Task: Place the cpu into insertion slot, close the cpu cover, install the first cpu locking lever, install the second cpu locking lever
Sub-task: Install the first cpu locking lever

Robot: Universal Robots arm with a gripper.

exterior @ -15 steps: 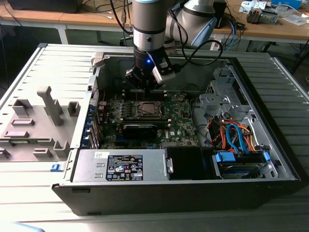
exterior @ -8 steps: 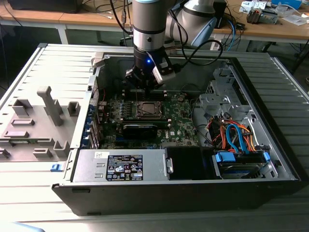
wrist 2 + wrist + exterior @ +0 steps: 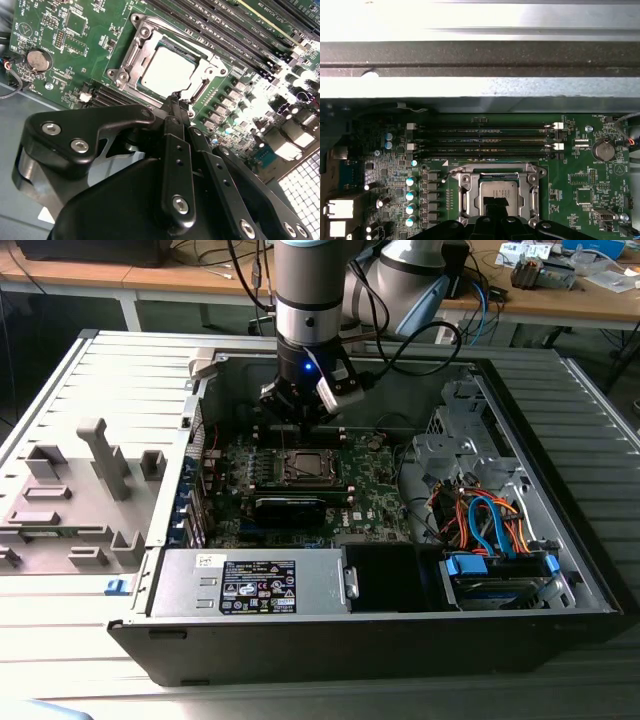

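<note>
While the gripper (image 3: 175, 100) hangs low over the motherboard (image 3: 75, 55), its black fingers (image 3: 172, 117) run together to one narrow tip, shut with nothing seen between them. That tip sits at the near edge of the insertion slot (image 3: 172, 67), just beside the socket rim; whether it touches the metal there I cannot tell, as the fingers hide the spot.

Just beyond the fingertip the cpu (image 3: 167, 70) lies flat in the slot, its pale silver-grey top plain to see. The cpu cover (image 3: 145, 47) lies down around the chip as a silver frame with the centre cut out. In the first wrist view the gripper's body (image 3: 492, 225) cuts off the near side of the cover (image 3: 499, 175) and part of the cpu (image 3: 500, 192). The locking levers are hard to make out in both wrist views, and I cannot say how they stand.

Past the socket run the long memory slots (image 3: 480, 140), and off to one side a coin battery (image 3: 39, 60) sits on the board.

In the exterior view the arm (image 3: 310, 300) reaches down into the open computer case (image 3: 560, 540), its gripper (image 3: 300, 415) over the socket (image 3: 303, 468); the fingertips there are too dark to separate from the board.
</note>
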